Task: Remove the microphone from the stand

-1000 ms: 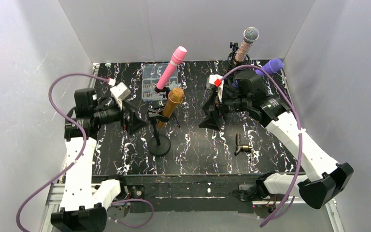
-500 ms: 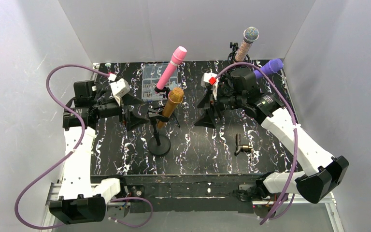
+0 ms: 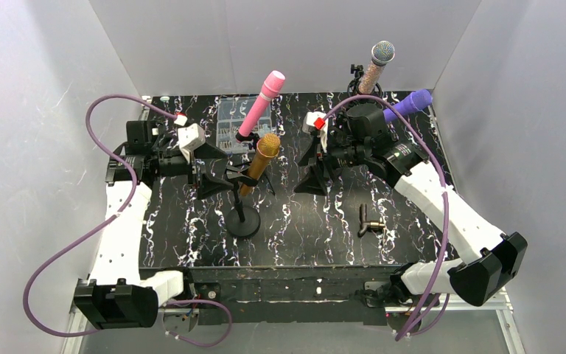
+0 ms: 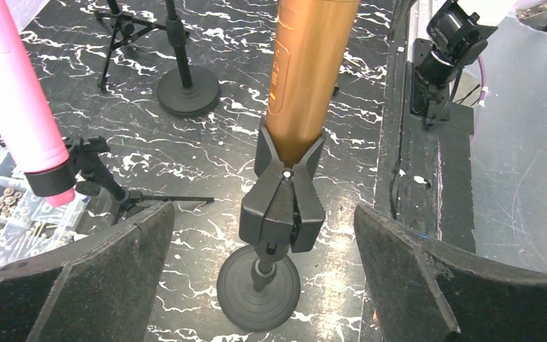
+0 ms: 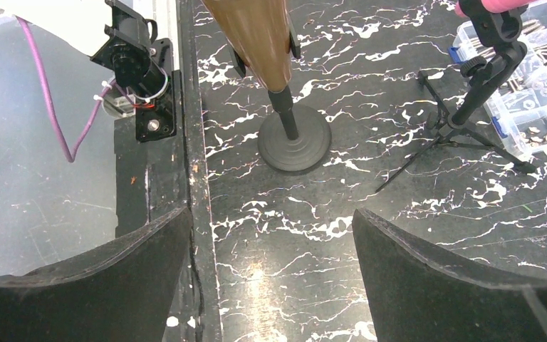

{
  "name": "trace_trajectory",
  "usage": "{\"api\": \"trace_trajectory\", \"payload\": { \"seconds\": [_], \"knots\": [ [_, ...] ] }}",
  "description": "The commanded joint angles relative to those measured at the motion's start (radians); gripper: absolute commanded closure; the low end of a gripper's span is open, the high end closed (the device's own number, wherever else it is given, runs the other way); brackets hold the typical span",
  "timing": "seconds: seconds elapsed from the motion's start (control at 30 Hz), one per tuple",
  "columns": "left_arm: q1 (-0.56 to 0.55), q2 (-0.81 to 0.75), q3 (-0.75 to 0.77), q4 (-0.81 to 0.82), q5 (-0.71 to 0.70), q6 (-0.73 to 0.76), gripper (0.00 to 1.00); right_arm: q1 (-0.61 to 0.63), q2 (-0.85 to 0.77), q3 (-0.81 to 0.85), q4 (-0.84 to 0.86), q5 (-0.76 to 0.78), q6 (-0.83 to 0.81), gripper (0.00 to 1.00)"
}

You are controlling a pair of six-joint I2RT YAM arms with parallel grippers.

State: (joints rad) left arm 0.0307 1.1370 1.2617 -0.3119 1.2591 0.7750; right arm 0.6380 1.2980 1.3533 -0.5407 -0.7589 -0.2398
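A gold microphone (image 3: 260, 161) sits tilted in the black clip (image 4: 283, 201) of a stand with a round base (image 3: 244, 223) at the table's middle. My left gripper (image 3: 217, 179) is open just left of the clip, its fingers either side of the clip in the left wrist view, not touching. My right gripper (image 3: 311, 177) is open and empty to the right of the microphone, which shows at the top of the right wrist view (image 5: 256, 35).
A pink microphone (image 3: 260, 103) on a tripod stands before a clear parts box (image 3: 228, 122) at the back. A glittery microphone (image 3: 374, 66) and a purple one (image 3: 409, 102) stand back right. A small black fitting (image 3: 369, 220) lies right of the middle.
My left gripper has moved right, up to the stand's clip. My right gripper has moved left towards the gold microphone. Both stay open.
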Motion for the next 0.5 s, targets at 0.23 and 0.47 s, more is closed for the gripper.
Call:
{"api": "trace_trajectory", "payload": {
  "seconds": [0.23, 0.47],
  "knots": [
    [-0.017, 0.011, -0.044, -0.033, 0.066, 0.040, 0.07, 0.006, 0.011, 0.043, 0.044, 0.000, 0.000, 0.09],
    [-0.053, 0.016, -0.052, -0.036, 0.056, 0.038, 0.23, 0.008, 0.026, 0.056, 0.044, -0.003, 0.003, 0.09]
  ]
}}
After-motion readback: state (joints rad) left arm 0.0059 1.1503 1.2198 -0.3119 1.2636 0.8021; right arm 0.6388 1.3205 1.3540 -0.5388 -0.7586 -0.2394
